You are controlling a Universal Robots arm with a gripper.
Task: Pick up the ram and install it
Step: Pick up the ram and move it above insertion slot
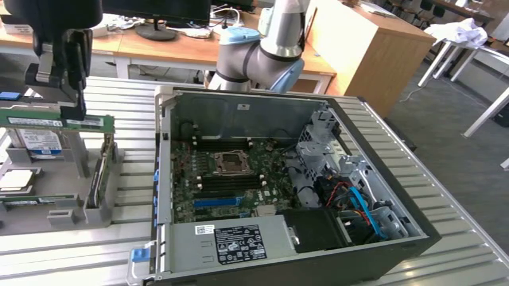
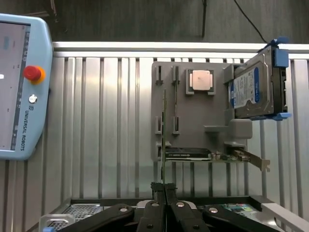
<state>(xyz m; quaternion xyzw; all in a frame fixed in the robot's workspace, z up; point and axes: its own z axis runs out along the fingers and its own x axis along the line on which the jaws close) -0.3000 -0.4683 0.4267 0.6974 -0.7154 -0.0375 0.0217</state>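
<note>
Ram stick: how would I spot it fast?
Find the big open computer case; on the exterior view's left of it stands a grey parts holder. Just above that holder the claw grips the ram. It is the long, flat green strip with a white label, unlike the boxy hard drive with the blue-white label near it.

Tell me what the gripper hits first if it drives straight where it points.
Probably the gray fixture: the gripper, shut on the ram, points straight down at its slot posts; gap unclear.
</note>
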